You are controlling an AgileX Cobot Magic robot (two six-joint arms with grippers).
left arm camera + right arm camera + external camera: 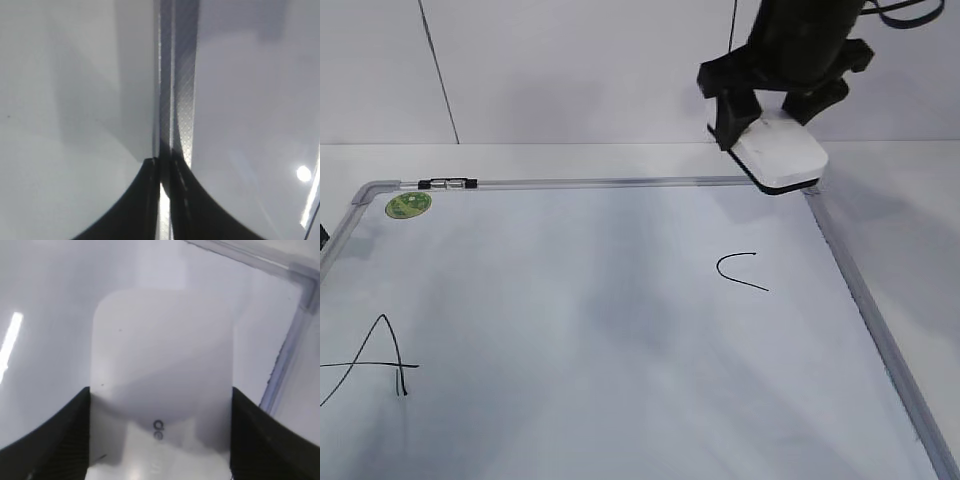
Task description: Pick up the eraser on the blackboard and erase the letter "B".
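Far-right board corner: right gripper (772,125) clamps eraser (782,153); no "B" visible, so keep felt flat, sweep mid-blackboard (570,290).

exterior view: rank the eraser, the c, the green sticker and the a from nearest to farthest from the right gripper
1. Eraser: held in the jaws of the right gripper, at the board's far right corner.
2. C: on the board's right half, below the gripper.
3. Green sticker: far left corner of the board.
4. A: near left edge, farthest away.
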